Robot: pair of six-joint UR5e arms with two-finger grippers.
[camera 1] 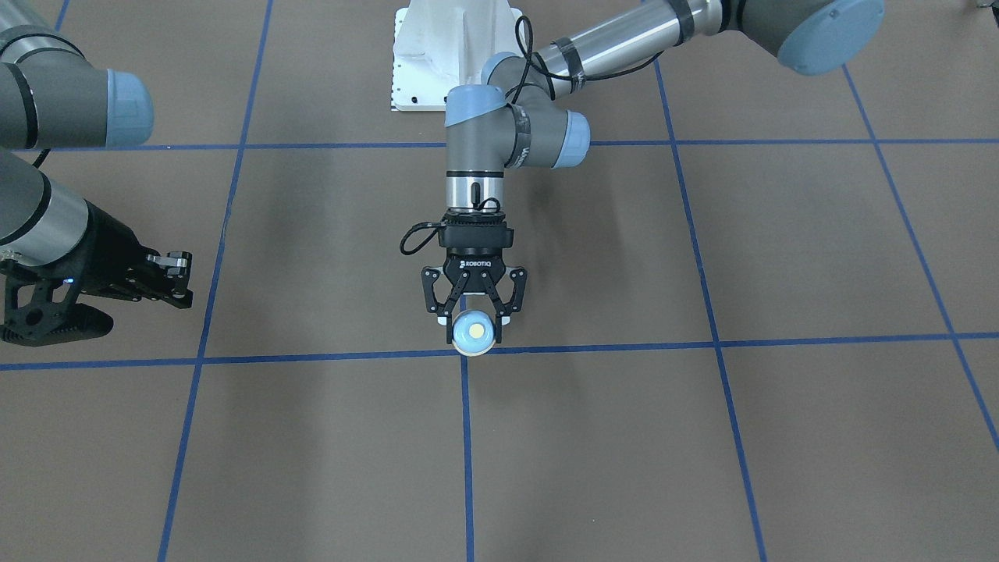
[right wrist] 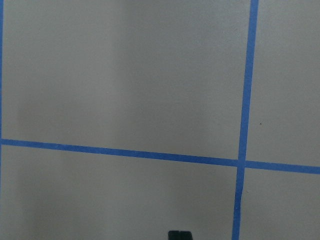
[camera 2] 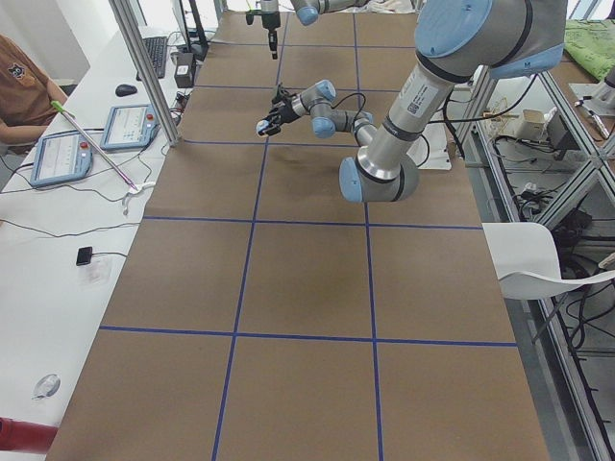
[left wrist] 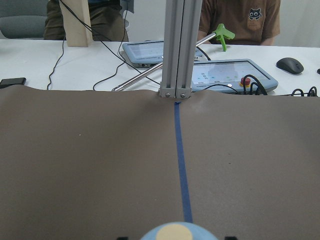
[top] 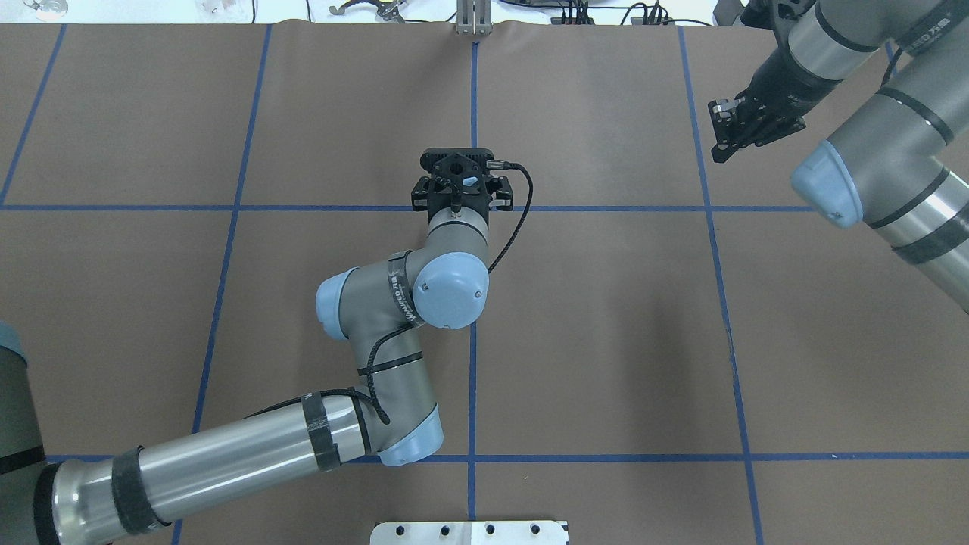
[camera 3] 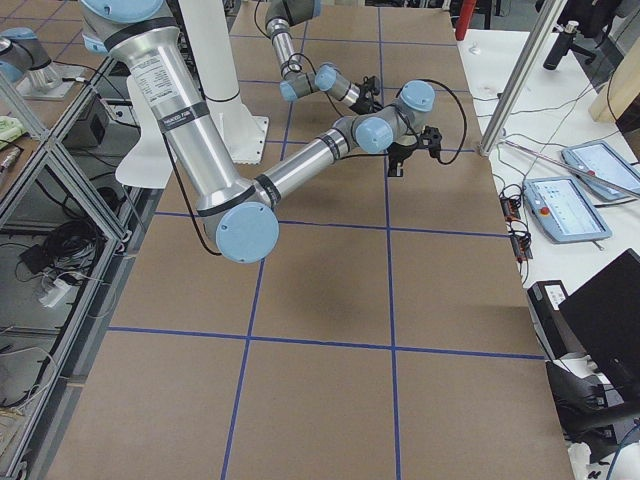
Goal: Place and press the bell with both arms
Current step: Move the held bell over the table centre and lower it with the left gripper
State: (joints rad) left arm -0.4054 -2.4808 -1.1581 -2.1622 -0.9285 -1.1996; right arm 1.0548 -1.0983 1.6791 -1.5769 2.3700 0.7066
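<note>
The light-blue bell [camera 1: 473,334] with its cream button sits between the fingers of my left gripper [camera 1: 474,321], which is shut on it. It is low over a crossing of blue tape lines at the table's middle; I cannot tell whether it touches the table. The bell's top shows at the bottom edge of the left wrist view [left wrist: 177,232]. In the overhead view the left wrist [top: 454,178] hides the bell. My right gripper [camera 1: 184,279] is shut and empty, far off to the side, and it also shows in the overhead view [top: 718,135].
The white pedestal base [camera 1: 437,55] stands at the robot's side of the table. An aluminium post [left wrist: 176,50] stands at the far table edge, straight ahead of the left gripper. Tablets [left wrist: 230,75] and operators are beyond it. Brown table with blue tape grid [right wrist: 245,100].
</note>
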